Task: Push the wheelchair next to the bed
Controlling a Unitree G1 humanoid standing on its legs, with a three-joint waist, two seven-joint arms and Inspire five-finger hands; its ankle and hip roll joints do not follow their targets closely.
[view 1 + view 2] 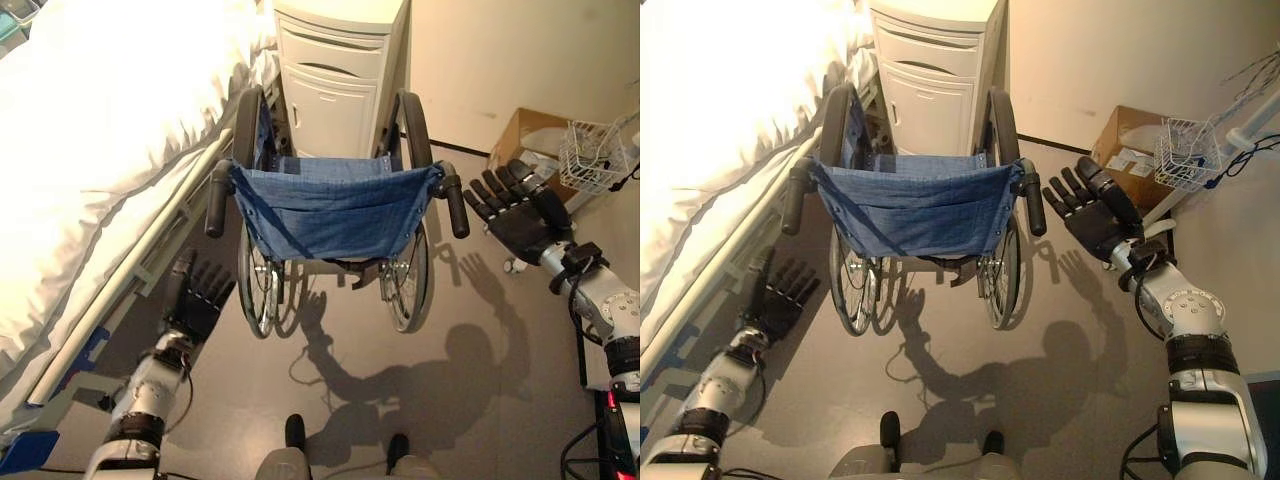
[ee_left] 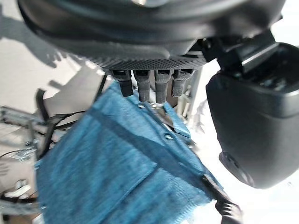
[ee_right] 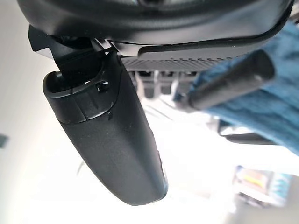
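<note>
The wheelchair has a blue cloth back and two black push handles, and stands with its back toward me, close beside the bed with its white duvet on the left. My left hand hangs open below the left push handle, apart from it, near the bed's side rail. My right hand is open with spread fingers just right of the right push handle, not touching it. The blue cloth back shows past my left hand in the left wrist view, and the right handle in the right wrist view.
A white bedside cabinet stands right in front of the wheelchair. A cardboard box and a white wire basket on a stand sit at the right by the wall. Grey floor lies open behind the chair.
</note>
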